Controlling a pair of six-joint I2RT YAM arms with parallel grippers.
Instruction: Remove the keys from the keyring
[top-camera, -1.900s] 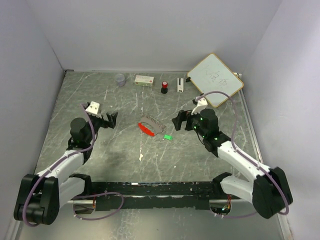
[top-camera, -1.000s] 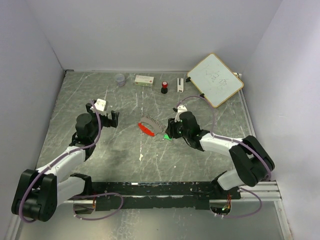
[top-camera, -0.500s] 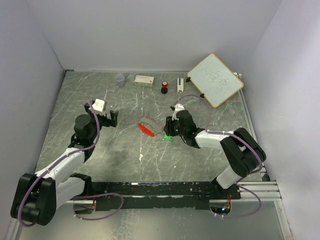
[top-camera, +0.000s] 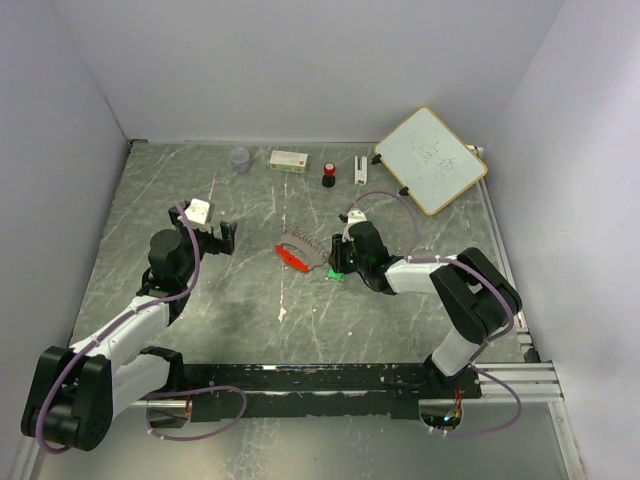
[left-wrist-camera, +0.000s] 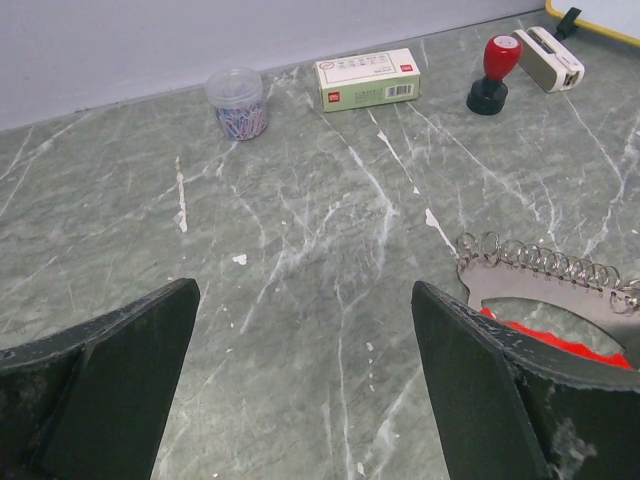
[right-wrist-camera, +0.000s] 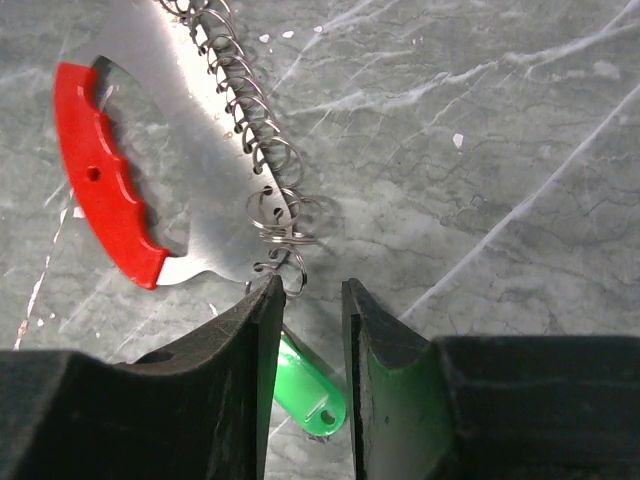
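Note:
The keyring (right-wrist-camera: 245, 110) is a grey coil of wire rings along the edge of a flat silver plate, lying mid-table (top-camera: 305, 245). A long red handle (right-wrist-camera: 100, 190) runs along the plate's other side (top-camera: 291, 258). The small green key (right-wrist-camera: 310, 395) lies at the coil's near end (top-camera: 336, 273). My right gripper (right-wrist-camera: 305, 330) is down over it with its jaws a narrow gap apart. The green key lies on the table beneath them. My left gripper (top-camera: 222, 238) hovers wide open, left of the keyring (left-wrist-camera: 540, 262), holding nothing.
Along the back wall stand a clear cup of paper clips (top-camera: 240, 158), a white box (top-camera: 289, 159), a red-and-black knob (top-camera: 328, 175) and a small white block (top-camera: 359, 168). A whiteboard (top-camera: 431, 158) lies at the back right. Walls enclose the table on three sides.
My right arm has reached left and down to the green key, and its jaws have narrowed above it. The left gripper has only shifted slightly and stays wide open.

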